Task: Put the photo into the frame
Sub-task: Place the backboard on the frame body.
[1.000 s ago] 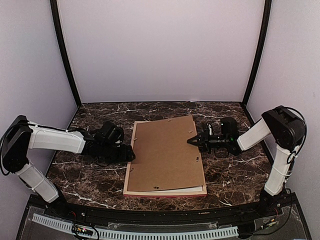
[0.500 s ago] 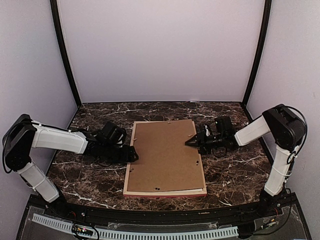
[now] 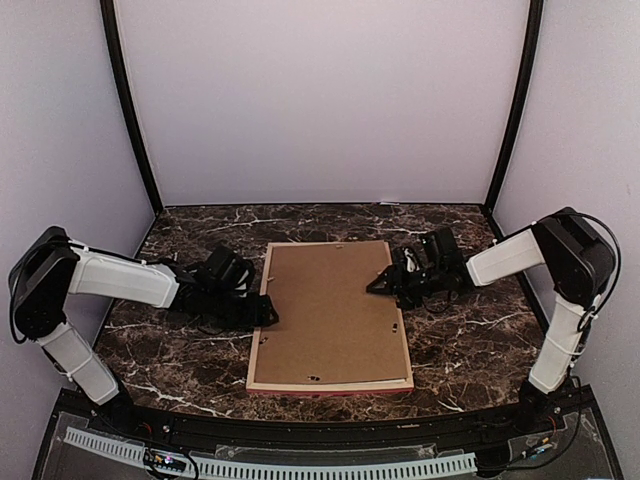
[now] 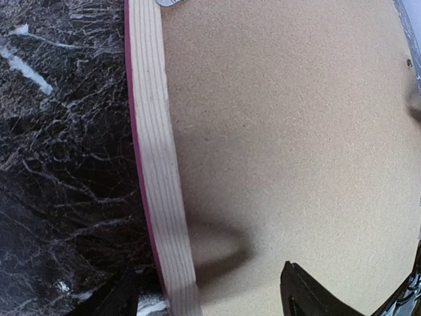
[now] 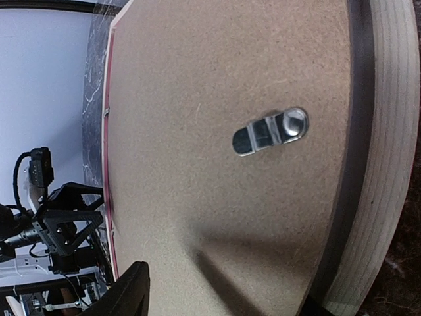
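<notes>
Jaws check: left jaws stand apart astride the frame's (image 3: 257, 345) left rail, one finger on the tabletop (image 3: 170, 350) side, one over the board (image 3: 330, 315), steadying it, I reckon. Frame lies face down, board not yet seated flat inside. Photo's out of sight, presumably beneath that board. Right jaws, apart too, sit at the right rail beside a clip (image 5: 270, 131), likely ready to turn it.

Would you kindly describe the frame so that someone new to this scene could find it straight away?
In the middle of the dark marble table lies a large flat rectangle, back side up. The frame is its thin outer rail, pale striped wood with a pink outer edge. Unlike the brown board it surrounds, it is only a narrow border.
</notes>
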Robot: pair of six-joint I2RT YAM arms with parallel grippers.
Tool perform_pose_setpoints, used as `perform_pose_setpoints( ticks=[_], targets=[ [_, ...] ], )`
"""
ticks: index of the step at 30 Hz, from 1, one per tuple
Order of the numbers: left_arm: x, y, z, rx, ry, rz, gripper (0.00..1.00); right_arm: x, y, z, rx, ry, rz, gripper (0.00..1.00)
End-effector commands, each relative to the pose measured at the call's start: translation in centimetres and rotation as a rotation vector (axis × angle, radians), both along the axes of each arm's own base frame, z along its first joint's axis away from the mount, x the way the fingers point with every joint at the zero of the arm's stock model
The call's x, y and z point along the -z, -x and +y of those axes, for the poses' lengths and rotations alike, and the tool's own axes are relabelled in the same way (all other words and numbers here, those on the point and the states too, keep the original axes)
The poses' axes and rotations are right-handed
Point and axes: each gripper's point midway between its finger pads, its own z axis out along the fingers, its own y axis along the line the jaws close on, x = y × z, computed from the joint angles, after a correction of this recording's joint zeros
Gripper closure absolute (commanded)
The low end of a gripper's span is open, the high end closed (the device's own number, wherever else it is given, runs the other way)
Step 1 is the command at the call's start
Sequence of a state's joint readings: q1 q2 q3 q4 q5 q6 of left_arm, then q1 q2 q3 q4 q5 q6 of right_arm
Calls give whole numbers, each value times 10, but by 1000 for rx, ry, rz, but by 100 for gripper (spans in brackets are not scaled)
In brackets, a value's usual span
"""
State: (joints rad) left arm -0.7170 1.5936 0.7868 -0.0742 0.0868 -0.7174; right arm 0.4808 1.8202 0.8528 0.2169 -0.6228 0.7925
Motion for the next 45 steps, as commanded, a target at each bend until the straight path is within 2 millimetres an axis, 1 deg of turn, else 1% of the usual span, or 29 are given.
perform_pose_setpoints(
  ticks=[1, 4, 9, 10, 11, 12, 13, 14, 15, 16, 20, 23, 27, 45],
  targets=[
    [-5, -9, -8, 19, 7, -23, 24, -22, -7, 8, -18, 20, -92, 39],
    [-2, -9, -9, 24, -21, -20, 24, -21, -5, 12, -26, 46, -97, 36],
    [2, -8, -19, 54, -58, -20, 25, -19, -5, 14, -29, 93, -108, 33],
    [2, -10, -20, 52, -70, -25, 26, -19, -5, 14, -32, 101, -110, 33],
    [5, -7, -20, 56, -90, -15, 26, -19, -4, 15, -31, 110, -111, 32],
    [5, -11, -20, 46, -113, -26, 27, -19, -5, 15, -32, 117, -114, 32],
    [8, -7, -18, 51, -145, -15, 28, -19, -5, 15, -33, 125, -116, 31],
    [9, -12, -18, 39, -173, -27, 28, -19, -5, 15, -34, 131, -118, 31],
    [12, -7, -17, 45, -204, -16, 28, -19, -5, 15, -35, 136, -120, 31],
    [12, -8, -19, 46, -227, -27, 29, -20, -5, 16, -38, 139, -121, 31],
    [20, -4, -20, 45, -303, -17, 29, -20, -6, 15, -39, 154, -127, 31],
    [26, -1, -18, 38, -316, -3, 30, -23, -9, 14, -39, 163, -141, 31],
    [32, 3, -13, 30, -330, 10, 32, -21, -7, 10, -44, 199, -135, 30],
    [41, 9, -1, 8, -363, 28, 33, -36, -21, -4, -34, 282, -175, 27]
  ],
)
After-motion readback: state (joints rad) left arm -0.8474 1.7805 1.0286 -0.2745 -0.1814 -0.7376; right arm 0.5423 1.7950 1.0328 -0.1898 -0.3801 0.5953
